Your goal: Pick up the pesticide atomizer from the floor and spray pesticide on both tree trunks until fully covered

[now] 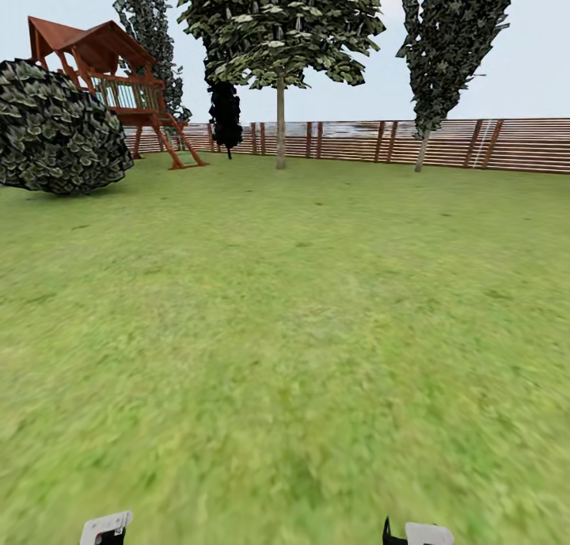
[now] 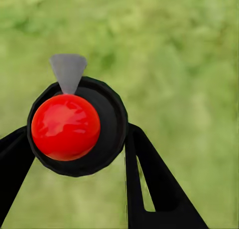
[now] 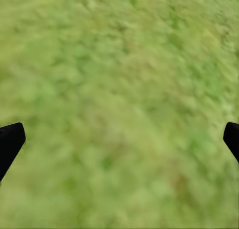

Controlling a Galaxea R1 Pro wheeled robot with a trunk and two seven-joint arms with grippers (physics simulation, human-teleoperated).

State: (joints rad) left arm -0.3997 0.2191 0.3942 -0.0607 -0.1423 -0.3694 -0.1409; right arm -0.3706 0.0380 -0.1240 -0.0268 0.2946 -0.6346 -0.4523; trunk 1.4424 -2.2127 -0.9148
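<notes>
L fingers (image 2: 149, 174) grip round glossy red-topped atomizer (image 2: 74, 126); blurry grass (image 3: 119, 89).

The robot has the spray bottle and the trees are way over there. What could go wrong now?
1. The pesticide atomizer sits between the left gripper fingers over bare grass; a loose grip while driving could drop it.
2. The trees stand far off by the fence, so spraying from here would likely miss the trunks.
3. A black-leaved tree stands by the fence; it could be sprayed by mistake.

The left hand (image 2: 74, 154) is clamped around the pesticide atomizer (image 2: 74, 129), a finger pressed to each side. The right hand (image 3: 119, 144) is held wide apart, empty, above grass.
</notes>
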